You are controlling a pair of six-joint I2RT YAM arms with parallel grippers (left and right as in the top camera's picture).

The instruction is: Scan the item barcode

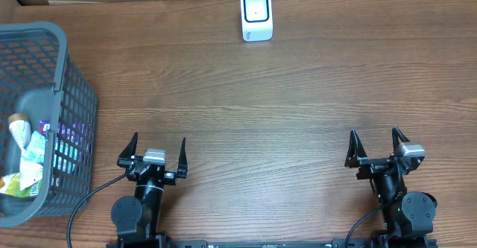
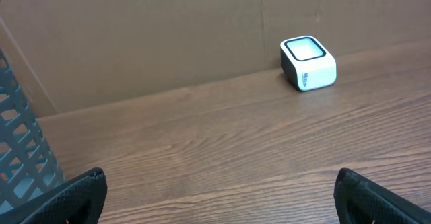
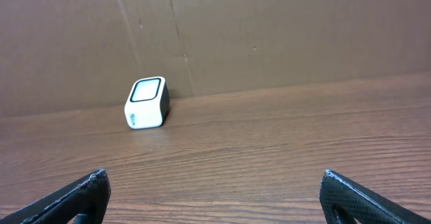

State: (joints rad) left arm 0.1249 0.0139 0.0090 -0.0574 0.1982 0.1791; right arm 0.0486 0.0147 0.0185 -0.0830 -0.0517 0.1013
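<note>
Writing first: you get none that reads. The barcode scanner [image 1: 256,15] carries a small blue mark on its side face, visible in the left wrist view [image 2: 308,63] and the right wrist view [image 3: 146,103], but it is too small to make out. The packets in the basket show print in purple, green and white, all of it blurred.

Counts:
- One scanner, a white box with a dark-framed window on top. It stands at the far edge of the bench [image 1: 261,106], close to the cardboard wall [image 2: 168,35].
- One grey plastic mesh basket [image 1: 71,77], at the left end of the bench. Its corner shows at the left edge of the left wrist view [image 2: 20,150].
- The packaged items [image 1: 26,155] lie heaped in the basket. You can pick out at least three: a white piece with a tan end, a purple pack and a green-and-white pack. The mesh hides the rest, so there is no firm count.
- Two arms, both at the near edge.

The left claw [image 1: 159,138] has its fingers spread wide with nothing between them; bare wood shows in its wrist view [image 2: 222,204]. The right claw [image 1: 374,131] stands likewise wide apart and empty [image 3: 219,200].

The items to scan sit in the basket, well apart from the scanner and touched by neither claw. The left claw is the nearer one, just beside the basket's right wall.
</note>
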